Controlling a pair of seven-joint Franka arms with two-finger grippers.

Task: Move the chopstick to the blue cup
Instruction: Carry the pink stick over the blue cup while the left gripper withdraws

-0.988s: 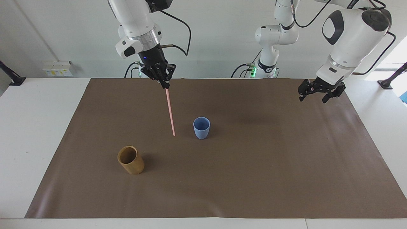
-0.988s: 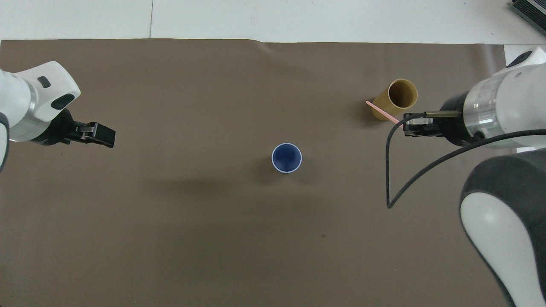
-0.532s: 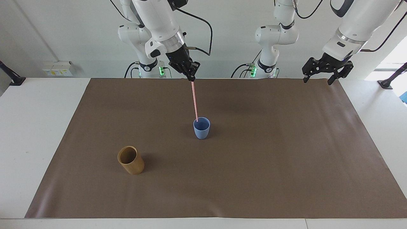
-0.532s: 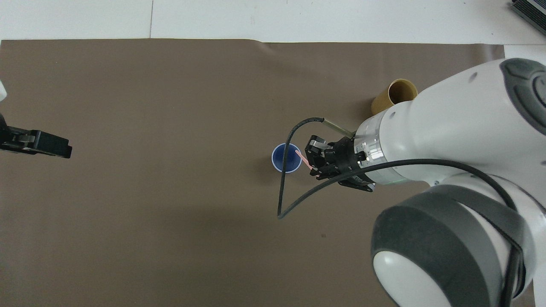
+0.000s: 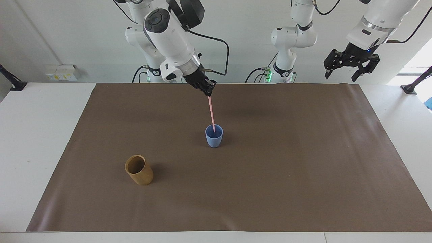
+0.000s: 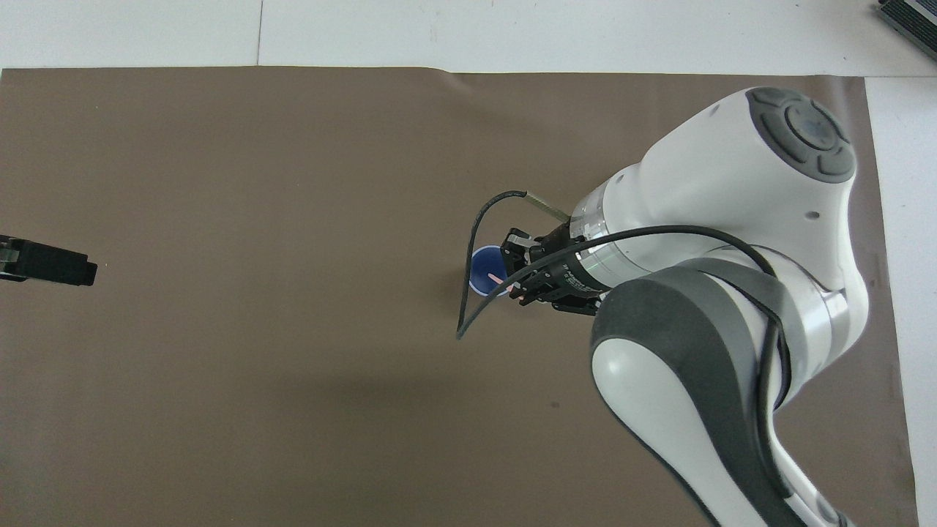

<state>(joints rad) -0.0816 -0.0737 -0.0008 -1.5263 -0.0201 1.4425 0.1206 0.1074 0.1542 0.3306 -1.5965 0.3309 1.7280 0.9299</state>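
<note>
My right gripper [image 5: 208, 90] is shut on the top end of the pale pink chopstick [image 5: 212, 113], which hangs nearly upright. Its lower end sits inside the mouth of the light-blue cup [image 5: 214, 137], which stands upright mid-mat. In the overhead view the right gripper [image 6: 517, 282] covers part of the blue cup [image 6: 480, 272], and a short pink bit of the chopstick [image 6: 495, 280] shows in its opening. My left gripper [image 5: 351, 64] is open and empty, raised high over the middle of the mat's side at the left arm's end; its tip shows in the overhead view [image 6: 53, 262].
A tan bamboo-coloured cup [image 5: 139, 169] stands on the brown mat [image 5: 303, 168], farther from the robots than the blue cup and toward the right arm's end. In the overhead view the right arm hides it.
My right gripper carried the chopstick from beside the blue cup to over it and lowered its end into the mouth. My left gripper rose and drew back toward its end.
</note>
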